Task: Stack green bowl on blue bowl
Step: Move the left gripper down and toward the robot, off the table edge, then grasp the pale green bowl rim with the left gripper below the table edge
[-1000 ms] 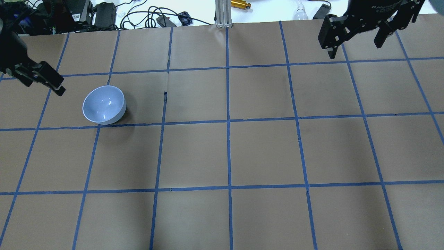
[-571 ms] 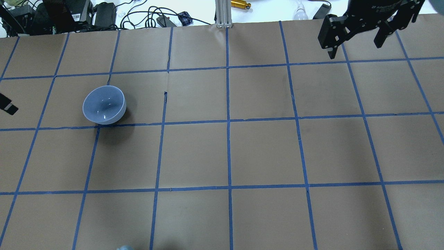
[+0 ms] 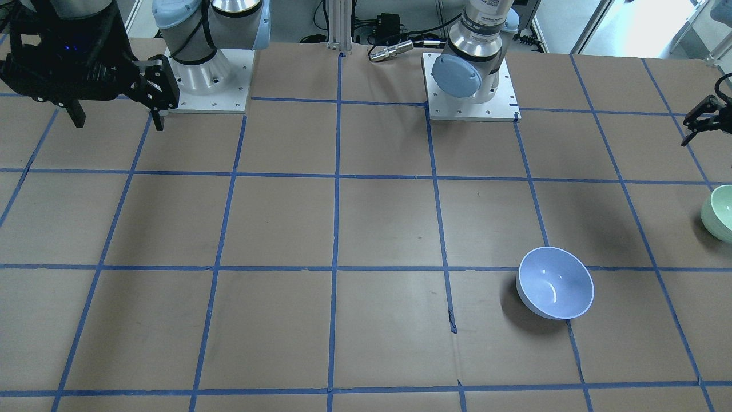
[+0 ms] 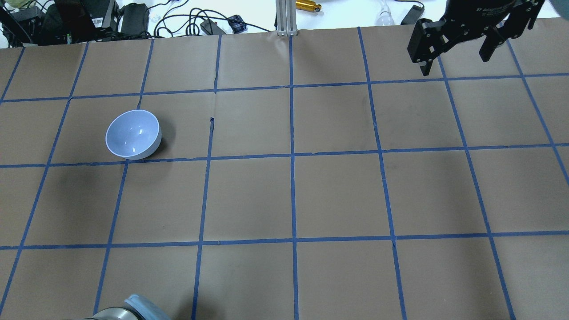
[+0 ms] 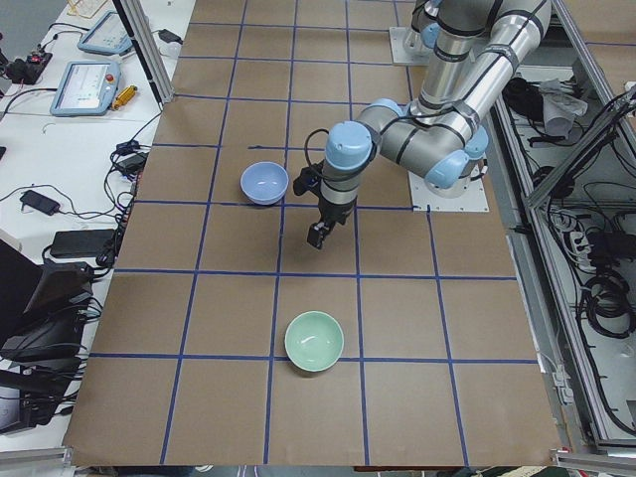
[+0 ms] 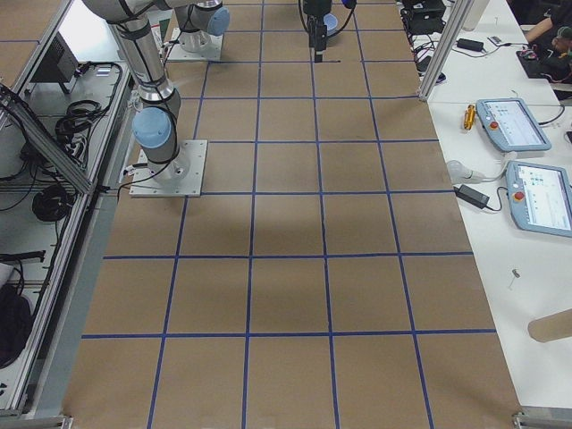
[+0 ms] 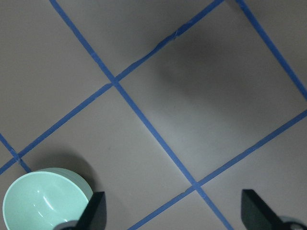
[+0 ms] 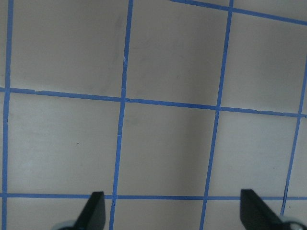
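Note:
The green bowl [image 3: 719, 213] stands upright at the table's end on my left side; it also shows in the exterior left view [image 5: 314, 341] and at the lower left of the left wrist view [image 7: 45, 197]. It is out of the overhead view. The blue bowl [image 4: 133, 134] stands upright and empty on the brown table, also seen in the front view [image 3: 555, 282] and the exterior left view [image 5: 264, 183]. My left gripper [image 7: 173, 216] is open and empty, hanging above the table between the two bowls [image 5: 318, 237]. My right gripper [image 4: 455, 61] is open and empty, far off [image 3: 117, 119].
The table is brown paper with a blue tape grid. Cables and power bricks [image 4: 133, 18] and an aluminium post [image 4: 284, 18] sit along its far edge. The arm bases [image 3: 206, 74] [image 3: 472, 86] are bolted on the robot's side. My left arm's elbow [image 4: 129, 311] pokes in at the overhead view's bottom edge.
My left gripper has left the overhead view past its left edge, away from the blue bowl. The left arm's elbow has come in at the bottom edge. The right arm has not moved.

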